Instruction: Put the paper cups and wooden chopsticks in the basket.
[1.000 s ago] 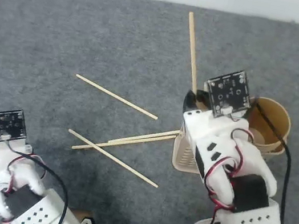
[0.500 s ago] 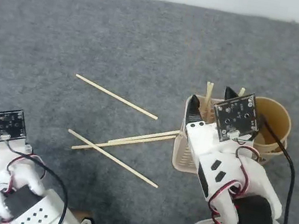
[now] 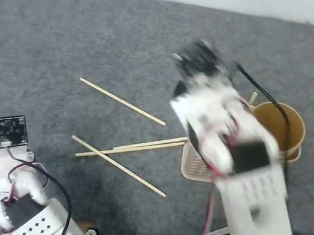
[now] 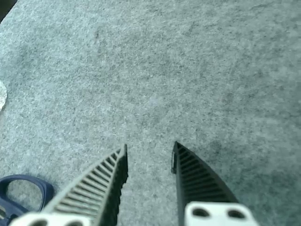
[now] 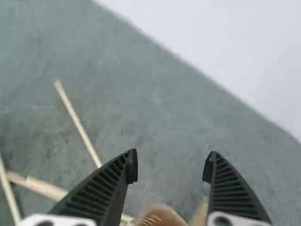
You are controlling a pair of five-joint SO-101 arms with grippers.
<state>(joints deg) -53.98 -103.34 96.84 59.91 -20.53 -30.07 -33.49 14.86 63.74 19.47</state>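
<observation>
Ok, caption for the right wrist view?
Right pincer open over grey mat, loose chopsticks lying beyond.

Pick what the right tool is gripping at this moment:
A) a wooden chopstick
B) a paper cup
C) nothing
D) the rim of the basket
C: the right tool is open with nothing between its tips, and a chopstick lies loose on the carpet beyond it.
</observation>
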